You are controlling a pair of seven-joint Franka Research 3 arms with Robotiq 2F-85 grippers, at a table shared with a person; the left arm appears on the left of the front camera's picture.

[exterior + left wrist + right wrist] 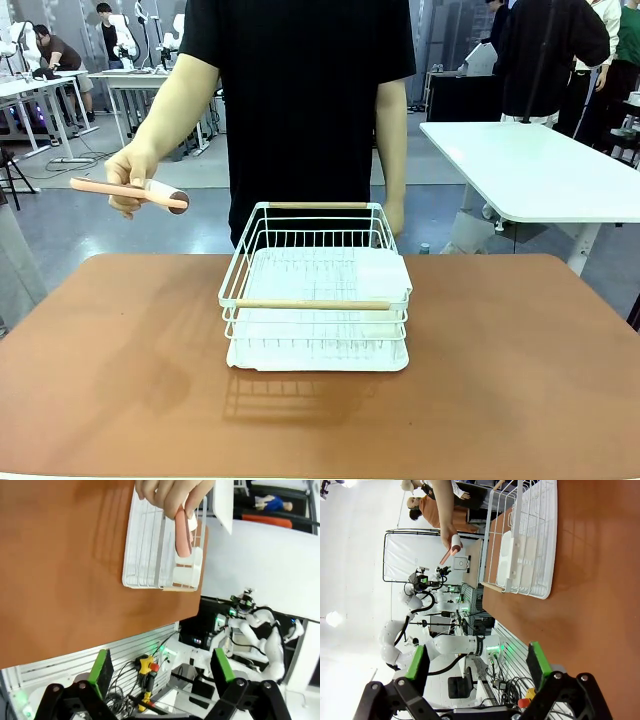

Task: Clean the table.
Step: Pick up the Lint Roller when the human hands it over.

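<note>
Our left gripper and right gripper both stand with fingers apart and empty. The table spreads below us, with a white rack at its middle. Past its far edge a hand offers a pink-handled roller. Cleaning has not started, so next we likely grasp the handle.

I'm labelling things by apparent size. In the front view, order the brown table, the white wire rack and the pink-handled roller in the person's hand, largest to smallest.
1. brown table
2. white wire rack
3. pink-handled roller, plainly smallest, even allowing that it is held farther from the camera.
</note>
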